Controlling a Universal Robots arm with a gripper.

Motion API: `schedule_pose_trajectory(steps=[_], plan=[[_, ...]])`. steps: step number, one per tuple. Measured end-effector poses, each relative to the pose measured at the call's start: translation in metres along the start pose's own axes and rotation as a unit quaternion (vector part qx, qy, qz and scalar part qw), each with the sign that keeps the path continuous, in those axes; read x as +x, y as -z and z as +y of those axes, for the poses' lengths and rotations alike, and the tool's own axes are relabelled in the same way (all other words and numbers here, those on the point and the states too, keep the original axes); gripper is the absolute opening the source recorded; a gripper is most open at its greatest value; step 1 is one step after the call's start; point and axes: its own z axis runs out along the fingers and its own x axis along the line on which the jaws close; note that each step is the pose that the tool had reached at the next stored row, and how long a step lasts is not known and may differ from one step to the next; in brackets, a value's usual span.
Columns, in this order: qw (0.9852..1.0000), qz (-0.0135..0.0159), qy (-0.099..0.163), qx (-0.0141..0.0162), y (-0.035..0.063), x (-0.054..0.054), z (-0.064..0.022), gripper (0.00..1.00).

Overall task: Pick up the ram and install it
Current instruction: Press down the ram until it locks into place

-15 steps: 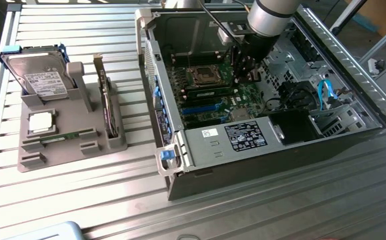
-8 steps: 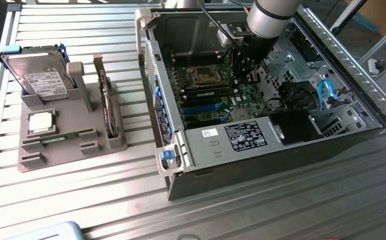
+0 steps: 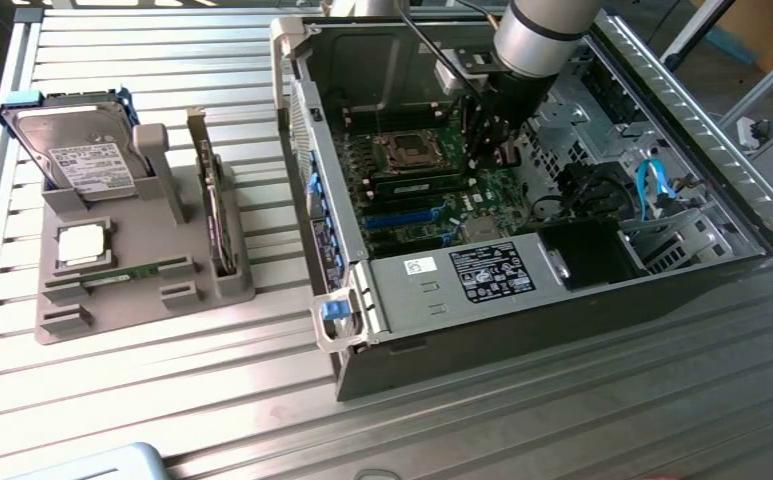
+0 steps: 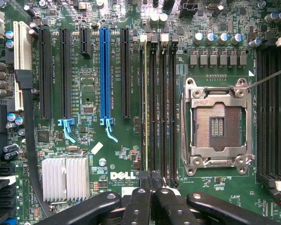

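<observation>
My pincer (image 4: 152, 192) is closed, its two inner fingers pressed together with no gap. Through my wrist view I look straight down on the board (image 4: 112, 154), and I take the socket (image 4: 218, 123) as my mark. It lies bare, its metal frame clamped around the pin field.

Just beside the socket runs a bank of four slots (image 4: 162, 108). The ram (image 4: 146, 103) stands on edge in the slot of that bank farthest from the socket; I see it as a thin pale line along the whole slot. The three slots between it and the socket are dark. My fingertips (image 4: 139, 193) sit over the end of that bank, right at one end of the ram; I cannot tell whether they touch it.

Beyond the ram, further from the socket, comes a black card slot (image 4: 125, 70), then a blue one (image 4: 104, 75).

In the exterior view my arm (image 3: 546, 30) reaches into the case (image 3: 546, 320) beside the socket. Well apart from the socket, outside the case towards the exterior view's left, a grey holder (image 3: 59, 325) carries a drive (image 3: 86, 160) and a thin green stick (image 3: 137, 272) standing on edge.
</observation>
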Motion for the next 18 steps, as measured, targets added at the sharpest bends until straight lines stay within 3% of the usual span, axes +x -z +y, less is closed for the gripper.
schedule_pose_trajectory(steps=[18], plan=[[1.0000, 0.0000, 0.000, 0.0008, -0.0034, 0.0003, 0.0005, 0.11]])
